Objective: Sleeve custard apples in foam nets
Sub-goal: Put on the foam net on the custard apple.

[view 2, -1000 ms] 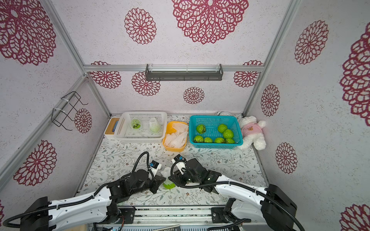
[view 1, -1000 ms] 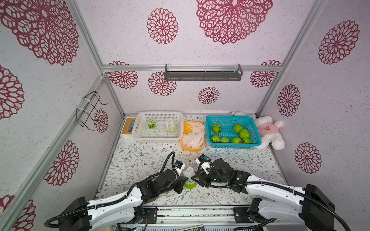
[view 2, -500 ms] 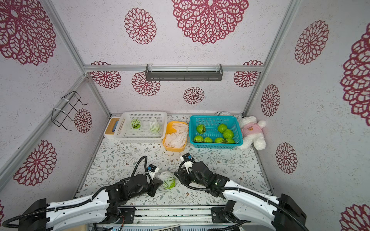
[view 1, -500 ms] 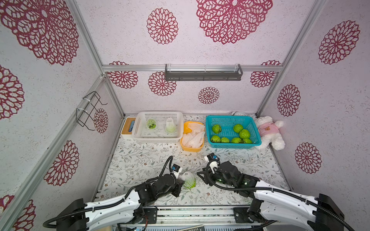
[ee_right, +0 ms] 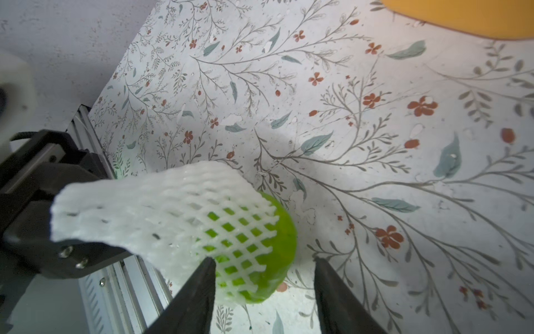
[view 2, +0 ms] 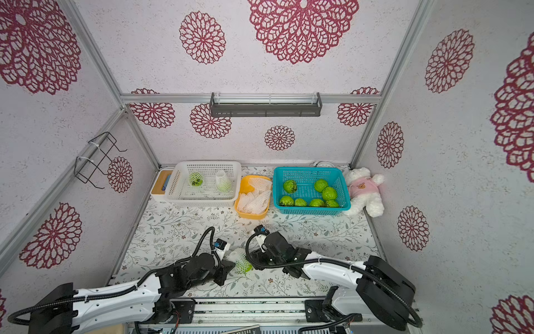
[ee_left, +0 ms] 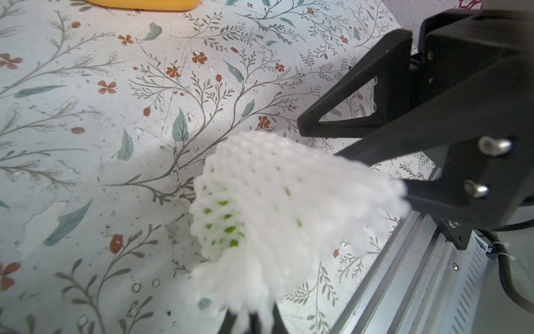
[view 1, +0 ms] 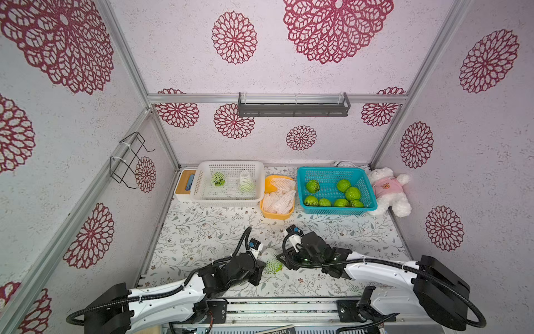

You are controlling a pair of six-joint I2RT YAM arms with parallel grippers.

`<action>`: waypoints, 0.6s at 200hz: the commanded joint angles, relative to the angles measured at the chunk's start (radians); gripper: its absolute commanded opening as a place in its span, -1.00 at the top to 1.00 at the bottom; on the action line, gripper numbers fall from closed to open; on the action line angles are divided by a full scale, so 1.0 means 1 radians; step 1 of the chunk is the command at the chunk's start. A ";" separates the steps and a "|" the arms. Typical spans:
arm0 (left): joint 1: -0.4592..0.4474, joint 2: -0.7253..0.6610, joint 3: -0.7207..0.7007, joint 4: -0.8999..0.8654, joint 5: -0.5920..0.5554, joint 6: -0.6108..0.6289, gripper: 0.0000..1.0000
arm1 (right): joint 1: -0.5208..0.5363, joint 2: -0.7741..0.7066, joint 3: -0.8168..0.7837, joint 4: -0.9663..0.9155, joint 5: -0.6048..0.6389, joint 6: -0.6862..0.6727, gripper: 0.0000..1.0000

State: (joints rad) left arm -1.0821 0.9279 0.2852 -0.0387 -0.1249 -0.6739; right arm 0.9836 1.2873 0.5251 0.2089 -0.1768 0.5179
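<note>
A green custard apple (view 1: pixel 274 265) (ee_right: pixel 278 231) lies near the table's front edge, partly inside a white foam net (view 1: pixel 268 255) (ee_right: pixel 161 208) (ee_left: pixel 277 202). The fruit's far end sticks bare out of the net. My left gripper (view 1: pixel 261 263) (ee_left: pixel 251 319) is shut on the net's loose end, on the fruit's left. My right gripper (view 1: pixel 281 260) (ee_right: pixel 264 261) stands open just right of the fruit. One finger is at the netted side. The other finger is clear of the fruit.
At the back, a teal basket (view 1: pixel 338 210) holds several bare custard apples. Left of it a yellow tub (view 1: pixel 277 216) holds spare foam nets. A white basket (view 1: pixel 231 203) holds two sleeved fruits. A teddy bear (view 1: pixel 388 191) sits at back right. The metal rail (view 1: pixel 289 306) runs along the front.
The right gripper drew away to the right, then came back to the fruit with its jaws wider. The left gripper kept its hold on the net, which came down a little and tipped over to the left.
</note>
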 commanded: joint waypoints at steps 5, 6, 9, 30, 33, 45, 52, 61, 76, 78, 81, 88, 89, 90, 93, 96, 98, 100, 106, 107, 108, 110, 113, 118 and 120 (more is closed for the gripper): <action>-0.013 -0.001 -0.008 0.025 -0.031 -0.024 1.00 | -0.005 0.032 0.036 0.099 -0.067 0.031 -0.11; -0.013 -0.001 -0.008 0.025 -0.030 -0.024 1.00 | -0.004 0.033 0.036 0.099 -0.068 0.031 -0.11; -0.014 -0.001 -0.008 0.026 -0.030 -0.024 1.00 | -0.005 0.037 0.038 0.102 -0.069 0.032 -0.09; -0.015 -0.007 -0.009 0.020 -0.036 -0.027 1.00 | -0.004 0.061 0.038 0.112 -0.076 0.038 0.08; -0.016 -0.007 -0.008 0.019 -0.036 -0.026 1.00 | -0.004 0.063 0.038 0.113 -0.076 0.040 0.11; -0.015 -0.011 -0.010 0.017 -0.038 -0.025 1.00 | -0.004 0.067 0.035 0.115 -0.075 0.046 0.24; -0.015 -0.011 -0.011 0.016 -0.039 -0.025 1.00 | -0.005 0.066 0.032 0.115 -0.069 0.048 0.31; -0.015 -0.011 -0.010 0.016 -0.042 -0.026 1.00 | -0.004 0.064 0.029 0.113 -0.062 0.054 0.42; -0.015 -0.014 -0.008 0.013 -0.044 -0.025 1.00 | -0.005 0.060 0.026 0.098 -0.038 0.063 0.58; -0.015 -0.013 -0.008 0.013 -0.044 -0.024 1.00 | -0.005 0.060 0.026 0.096 -0.035 0.064 0.59; -0.016 -0.014 -0.008 0.013 -0.045 -0.024 1.00 | -0.006 0.060 0.026 0.092 -0.030 0.066 0.62; -0.016 -0.012 -0.006 0.013 -0.045 -0.024 1.00 | -0.005 0.058 0.026 0.083 -0.018 0.070 0.69; -0.016 -0.012 -0.007 0.013 -0.044 -0.025 1.00 | -0.005 0.058 0.026 0.082 -0.017 0.070 0.69; -0.016 -0.012 -0.006 0.013 -0.045 -0.024 1.00 | -0.005 0.058 0.026 0.081 -0.015 0.071 0.70; -0.016 -0.012 -0.005 0.013 -0.044 -0.024 1.00 | -0.006 0.058 0.025 0.077 -0.010 0.070 0.73; -0.016 -0.012 -0.005 0.013 -0.045 -0.024 1.00 | -0.006 0.058 0.024 0.074 -0.006 0.072 0.75; -0.016 -0.012 -0.005 0.013 -0.043 -0.024 1.00 | -0.006 0.057 0.024 0.071 -0.003 0.073 0.77; -0.016 -0.012 -0.004 0.013 -0.043 -0.023 1.00 | -0.006 0.057 0.024 0.069 -0.001 0.075 0.78; -0.016 -0.012 -0.003 0.013 -0.042 -0.024 1.00 | -0.006 0.056 0.023 0.063 0.007 0.077 0.81; -0.016 -0.012 -0.002 0.013 -0.043 -0.023 1.00 | -0.006 0.055 0.023 0.062 0.008 0.078 0.82; -0.016 -0.012 -0.002 0.013 -0.043 -0.023 1.00 | -0.006 0.055 0.023 0.062 0.009 0.078 0.83; -0.016 -0.012 -0.001 0.013 -0.042 -0.023 1.00 | -0.006 0.055 0.023 0.060 0.013 0.080 0.84; -0.016 -0.011 -0.001 0.012 -0.042 -0.022 1.00 | -0.006 0.055 0.022 0.057 0.016 0.082 0.86; -0.016 -0.011 0.000 0.014 -0.041 -0.021 1.00 | -0.006 0.053 0.021 0.053 0.023 0.084 0.88; -0.016 -0.011 0.000 0.014 -0.041 -0.021 1.00 | -0.006 0.053 0.020 0.051 0.026 0.085 0.89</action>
State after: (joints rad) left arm -1.0882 0.9276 0.2852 -0.0391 -0.1463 -0.6823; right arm 0.9821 1.3552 0.5385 0.2916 -0.2054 0.5827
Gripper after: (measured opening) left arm 0.042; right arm 0.076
